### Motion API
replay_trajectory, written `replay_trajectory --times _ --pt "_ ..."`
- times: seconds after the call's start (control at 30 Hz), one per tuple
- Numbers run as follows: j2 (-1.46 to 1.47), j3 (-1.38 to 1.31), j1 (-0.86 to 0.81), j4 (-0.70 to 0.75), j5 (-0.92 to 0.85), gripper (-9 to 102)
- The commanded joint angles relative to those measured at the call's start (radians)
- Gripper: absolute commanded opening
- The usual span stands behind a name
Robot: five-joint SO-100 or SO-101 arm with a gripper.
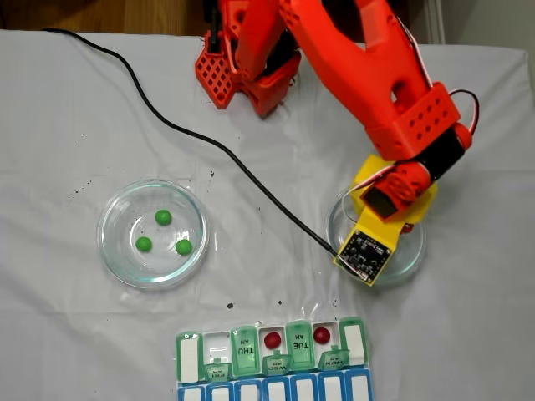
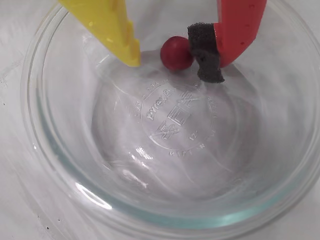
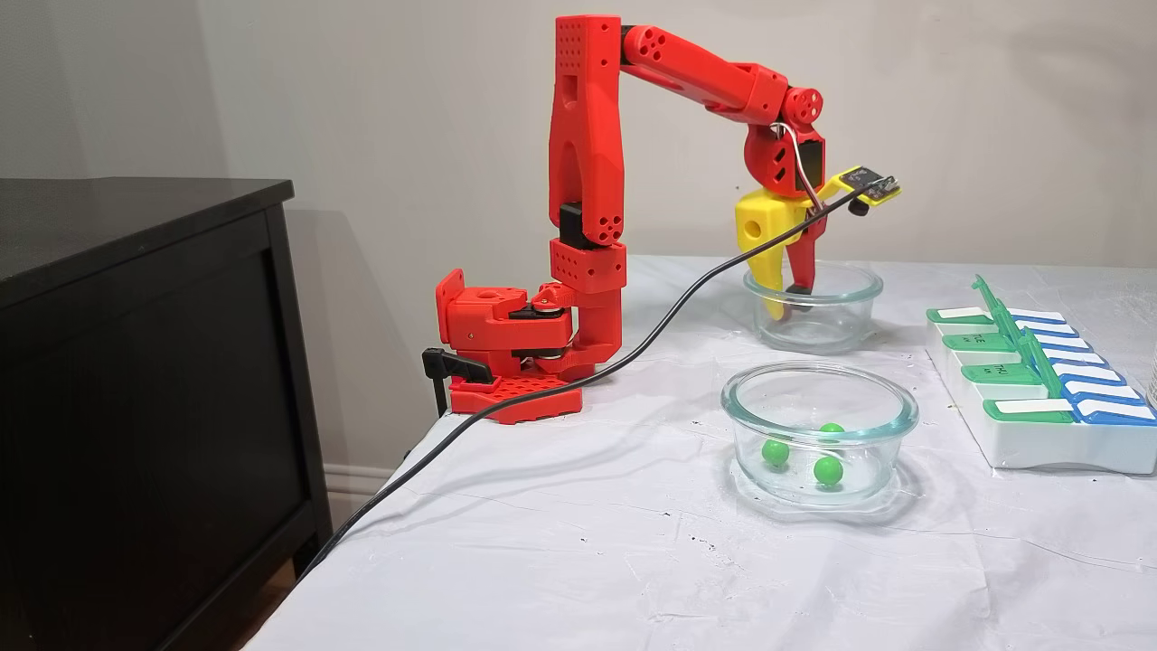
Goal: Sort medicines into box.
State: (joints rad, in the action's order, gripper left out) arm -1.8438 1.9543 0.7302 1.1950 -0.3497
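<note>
The gripper (image 2: 172,62) stood inside a glass dish (image 2: 45,165), whose wall ringed it on every side, leaving only upward free. Toward the pill box (image 1: 191,355) from that dish lay bare cloth. The box's raised lids (image 3: 994,312) stood upright, and a black cable (image 1: 251,180) reached the gripper's camera board.

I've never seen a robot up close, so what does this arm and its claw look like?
The arm is blocky bright-red plastic with perforated panels. Its claw has one yellow finger and one red finger tipped with a black foam pad. A small black circuit board sits on a yellow mount, and a black cable trails away.
</note>
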Motion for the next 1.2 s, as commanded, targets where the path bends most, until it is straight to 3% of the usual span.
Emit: replay_trajectory --times 0.0,0.27,0.5,0.93,1.17 --pt "0.005 -0.034 0.044 0.025 0.015 19" --pt "0.052 -0.052 0.055 0.06 0.026 13" --pt "0.091 -0.067 0.055 0.072 0.043 0" --pt "-0.025 -0.124 -0.048 0.015 0.029 0" --pt "-0.044 -0.017 0.014 -0.048 0.025 0"
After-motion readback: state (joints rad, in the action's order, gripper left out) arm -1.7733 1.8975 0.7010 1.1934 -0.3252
